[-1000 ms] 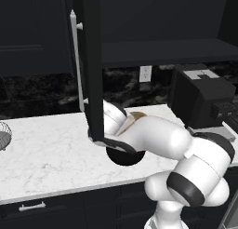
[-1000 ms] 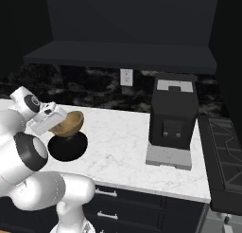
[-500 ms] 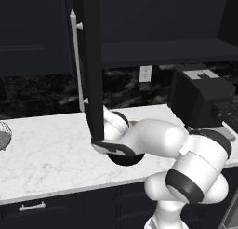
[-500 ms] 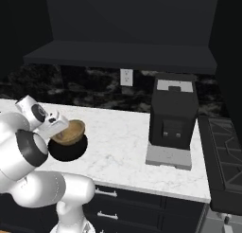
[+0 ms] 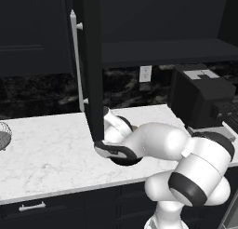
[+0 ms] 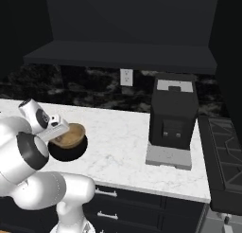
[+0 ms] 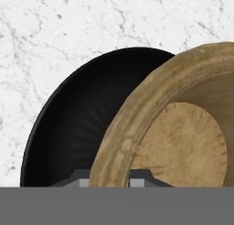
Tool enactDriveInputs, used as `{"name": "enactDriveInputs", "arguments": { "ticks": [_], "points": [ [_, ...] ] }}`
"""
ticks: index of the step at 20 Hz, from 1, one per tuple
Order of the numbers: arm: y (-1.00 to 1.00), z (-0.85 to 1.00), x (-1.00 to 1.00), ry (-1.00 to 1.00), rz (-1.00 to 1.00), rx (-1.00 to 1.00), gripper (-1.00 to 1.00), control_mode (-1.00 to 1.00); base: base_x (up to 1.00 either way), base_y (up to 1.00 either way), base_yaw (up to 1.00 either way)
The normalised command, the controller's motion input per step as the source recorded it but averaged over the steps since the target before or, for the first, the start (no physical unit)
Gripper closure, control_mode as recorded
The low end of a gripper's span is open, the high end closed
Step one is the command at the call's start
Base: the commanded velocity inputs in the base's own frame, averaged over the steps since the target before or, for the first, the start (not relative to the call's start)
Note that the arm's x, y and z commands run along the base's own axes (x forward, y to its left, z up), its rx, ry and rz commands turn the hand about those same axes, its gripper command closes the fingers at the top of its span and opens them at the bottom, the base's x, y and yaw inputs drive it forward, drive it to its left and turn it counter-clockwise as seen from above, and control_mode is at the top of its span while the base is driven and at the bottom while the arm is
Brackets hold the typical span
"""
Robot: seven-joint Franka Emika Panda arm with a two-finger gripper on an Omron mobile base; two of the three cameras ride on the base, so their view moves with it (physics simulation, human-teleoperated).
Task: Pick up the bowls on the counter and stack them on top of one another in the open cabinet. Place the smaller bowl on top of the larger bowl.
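The smaller bowl (image 7: 183, 137) of tan wood fills the right of the hand view, tilted, with my gripper (image 7: 111, 179) shut on its near rim. Right under it the larger bowl (image 7: 77, 128), glossy black, stands on the white marble counter (image 7: 41, 32). From the right base view the smaller bowl (image 6: 71, 135) hangs low over the larger bowl (image 6: 68, 150), held by my gripper (image 6: 57, 131) from the left; whether the two bowls touch I cannot tell. The open cabinet (image 5: 162, 51) has its dark shelf above the counter (image 5: 46, 153), its door (image 5: 92, 60) swung out over my arm.
A black coffee machine (image 6: 172, 120) stands on the counter to the right. A grey wire basket (image 5: 3, 135) sits at the far left edge. The door's white bar handle (image 5: 75, 60) hangs up and to the left of my wrist. A stove (image 6: 227, 156) borders the counter on the right.
My hand has come down and slightly toward me with the wooden bowl, bringing it from above the black bowl to just over its rim. The black bowl has stayed in place.
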Motion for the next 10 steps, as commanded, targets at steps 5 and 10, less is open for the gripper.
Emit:
{"name": "enactDriveInputs", "arguments": {
  "ticks": [5, 10],
  "points": [
    [0.16, -0.12, 0.03, 0.00, 0.08, 0.07, 1.00, -1.00, 0.00, 0.00, 0.00],
    [0.00, -0.04, 0.08, 0.00, 0.01, 0.05, -1.00, -1.00, 0.00, 0.00, 0.00]
  ]
}}
